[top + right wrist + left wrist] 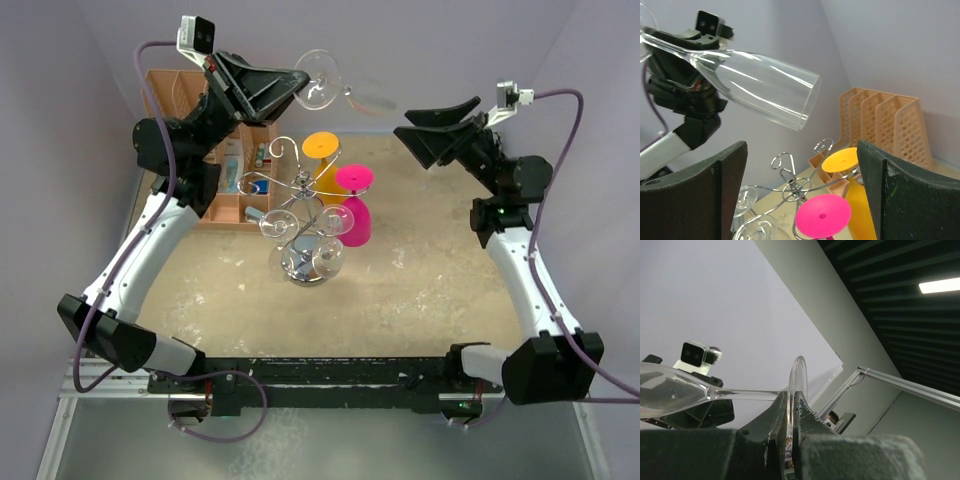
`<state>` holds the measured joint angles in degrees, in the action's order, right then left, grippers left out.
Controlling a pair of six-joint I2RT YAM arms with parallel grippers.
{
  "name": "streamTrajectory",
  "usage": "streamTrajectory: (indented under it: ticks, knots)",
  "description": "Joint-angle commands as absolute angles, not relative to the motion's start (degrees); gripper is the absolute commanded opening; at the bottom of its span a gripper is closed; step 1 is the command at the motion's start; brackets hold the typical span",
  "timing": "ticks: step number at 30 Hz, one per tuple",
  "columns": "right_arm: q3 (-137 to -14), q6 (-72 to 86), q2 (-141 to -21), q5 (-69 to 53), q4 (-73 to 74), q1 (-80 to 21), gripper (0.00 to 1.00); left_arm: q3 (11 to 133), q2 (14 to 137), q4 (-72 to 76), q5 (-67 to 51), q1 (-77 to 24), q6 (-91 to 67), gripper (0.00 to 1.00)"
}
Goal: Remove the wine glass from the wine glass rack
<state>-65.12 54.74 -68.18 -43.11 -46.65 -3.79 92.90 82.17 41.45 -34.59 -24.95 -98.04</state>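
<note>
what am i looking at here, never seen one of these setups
Two robot arms are bolted at the near edge of a table. One picture comes from a fixed camera above and behind them; the other two come from small cameras on each wrist.

On the table stands a shiny wire wine glass rack with clear glasses hanging from it, plus a yellow glass and a pink glass hanging upside down. An orange organizer sits behind.

The left gripper is raised, jaws shut on the round foot of a clear wine glass, held sideways in the air. The right gripper hovers opposite, jaws open and empty.
</note>
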Motion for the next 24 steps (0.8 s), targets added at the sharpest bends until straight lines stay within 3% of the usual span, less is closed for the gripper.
streamTrajectory:
  ticks: [1,6,11,24]
  knots:
    - [-67.15,69.37,-71.22,-49.70,-71.68,-3.69,0.92,91.32,80.35,49.04,-34.16,-25.43,-101.97,0.00]
    - [-66.43,82.05,-75.26,-51.43,-88.54,-3.70,0.92,89.71,80.52,53.87,-34.36,-25.53,-105.71,0.00]
    - [-66.45,91.86,-78.19,-50.36,-100.44,-5.00,0.86,88.31,80.66,57.44,-33.95,-25.75,-108.36,0.00]
    - [-67.94,95.94,-76.60,-46.30,-104.88,-8.40,0.68,84.53,81.54,67.08,-31.87,-26.67,-115.94,0.00]
